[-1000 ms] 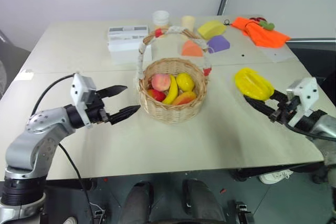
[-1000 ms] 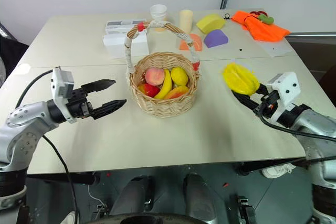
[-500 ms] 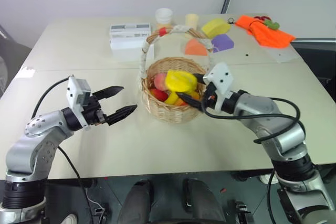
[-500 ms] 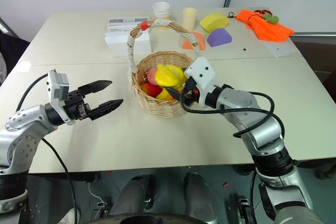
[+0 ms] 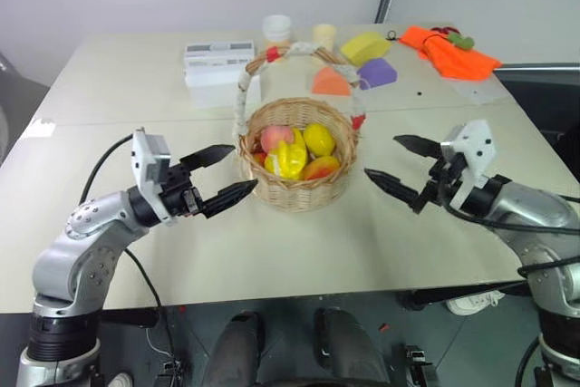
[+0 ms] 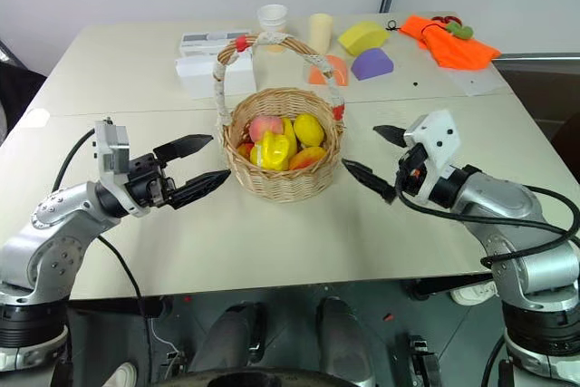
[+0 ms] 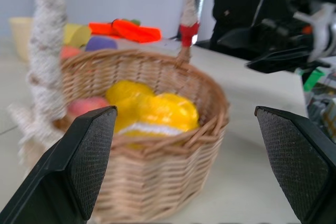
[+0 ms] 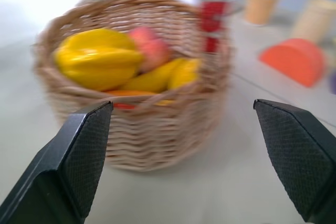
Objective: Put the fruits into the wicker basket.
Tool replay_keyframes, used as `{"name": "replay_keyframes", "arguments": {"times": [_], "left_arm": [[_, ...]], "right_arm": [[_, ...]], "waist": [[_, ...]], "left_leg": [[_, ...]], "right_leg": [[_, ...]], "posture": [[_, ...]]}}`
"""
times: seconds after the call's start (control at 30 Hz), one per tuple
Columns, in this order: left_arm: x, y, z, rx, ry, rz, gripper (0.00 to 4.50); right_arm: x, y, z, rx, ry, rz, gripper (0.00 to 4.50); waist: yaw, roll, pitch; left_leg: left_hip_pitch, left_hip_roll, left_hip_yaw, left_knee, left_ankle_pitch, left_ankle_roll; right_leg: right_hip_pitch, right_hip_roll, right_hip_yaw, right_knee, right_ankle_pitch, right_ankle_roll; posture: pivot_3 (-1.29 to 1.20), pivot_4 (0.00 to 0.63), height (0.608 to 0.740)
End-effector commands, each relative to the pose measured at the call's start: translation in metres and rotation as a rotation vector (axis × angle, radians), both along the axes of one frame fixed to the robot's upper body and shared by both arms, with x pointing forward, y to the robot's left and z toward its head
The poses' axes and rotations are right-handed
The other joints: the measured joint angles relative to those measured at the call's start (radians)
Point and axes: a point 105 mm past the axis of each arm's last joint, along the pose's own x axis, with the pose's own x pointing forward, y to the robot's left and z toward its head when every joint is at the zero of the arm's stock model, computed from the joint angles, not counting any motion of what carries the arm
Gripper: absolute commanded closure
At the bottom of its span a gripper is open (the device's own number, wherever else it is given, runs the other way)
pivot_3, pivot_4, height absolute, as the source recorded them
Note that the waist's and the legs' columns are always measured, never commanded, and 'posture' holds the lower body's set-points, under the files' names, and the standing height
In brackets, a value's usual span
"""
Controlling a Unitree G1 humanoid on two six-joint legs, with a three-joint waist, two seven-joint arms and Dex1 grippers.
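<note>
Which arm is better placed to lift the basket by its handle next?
Judging by position, left: the left gripper, open, sits nearer the wicker basket than the open right gripper.

Bright, even light; soft shadows — wrist views blurred, head views sharp

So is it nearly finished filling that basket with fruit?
Looks finished. The lumpy yellow fruit, peach, lemon and mango lie in the wicker basket. The left gripper and right gripper are open, holding nothing. No fruit visible on the table.
</note>
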Motion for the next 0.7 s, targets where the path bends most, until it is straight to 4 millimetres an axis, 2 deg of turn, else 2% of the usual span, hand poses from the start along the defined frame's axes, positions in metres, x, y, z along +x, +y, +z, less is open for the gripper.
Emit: {"name": "replay_keyframes", "arguments": {"times": [0.03,0.17,0.23,0.33,0.47,0.53,0.63,0.7], "left_arm": [[-0.003,-0.011,0.01,-0.015,-0.041,-0.046,0.0],[-0.004,-0.015,0.01,-0.015,-0.04,-0.058,0.0],[-0.005,-0.016,0.009,-0.015,-0.039,-0.057,0.0],[-0.007,-0.016,0.008,-0.016,-0.038,-0.048,0.0],[-0.009,-0.015,0.005,-0.019,-0.031,-0.035,0.0],[-0.009,-0.017,0.003,-0.02,-0.026,-0.036,0.0],[-0.009,-0.02,0.002,-0.027,-0.024,-0.041,0.0],[-0.007,-0.023,0.002,-0.033,-0.024,-0.048,0.0]], "right_arm": [[0.016,0.014,0.015,0.065,-0.09,-0.009,0.04],[0.042,0.026,0.017,0.128,-0.107,-0.036,0.04],[0.052,0.025,0.015,0.147,-0.095,-0.067,0.04],[0.056,0.018,0.019,0.196,-0.097,-0.095,1.33],[0.05,0.008,0.031,0.247,-0.124,-0.101,3.39],[0.047,-0.004,0.038,0.254,-0.161,-0.146,4.42],[0.048,-0.03,0.049,0.256,-0.216,-0.267,4.47],[0.054,-0.058,0.054,0.236,-0.253,-0.413,4.47]], "waist": [[-0.001,0.0,0.0],[0.002,0.0,0.0],[0.003,0.0,0.0],[0.008,0.0,0.0],[0.006,0.0,0.0],[0.006,0.0,0.0],[0.006,0.0,0.0],[0.007,0.0,0.0]], "left_leg": [[0.0,0.0,0.0,0.0,0.0,0.0],[0.0,0.003,0.0,-0.001,0.0,0.0],[-0.001,0.003,0.0,-0.001,0.0,0.0],[-0.002,0.004,0.0,-0.001,0.0,0.0],[-0.003,0.005,0.0,-0.001,0.0,0.0],[-0.002,0.005,0.0,-0.001,0.0,0.0],[-0.002,0.005,0.0,-0.001,0.0,0.0],[-0.003,0.004,0.001,0.0,0.0,0.0]], "right_leg": [[0.0,0.001,0.0,0.0,0.0,0.0],[-0.001,0.004,0.0,0.001,0.002,0.004],[-0.002,0.004,0.0,0.001,0.002,0.004],[-0.002,0.003,-0.001,0.0,0.002,0.004],[-0.002,0.002,0.0,0.0,0.002,0.004],[-0.002,0.002,0.0,0.0,0.002,0.004],[-0.002,0.003,0.0,0.0,0.002,0.003],[-0.002,0.003,0.0,0.0,0.002,0.003]], "posture": [[0.0,0.15,0.74],[0.0,0.15,0.74],[0.0,0.15,0.74],[0.0,0.15,0.74],[0.0,0.15,0.74],[0.0,0.15,0.74],[0.0,0.15,0.74],[0.0,0.15,0.74]]}}
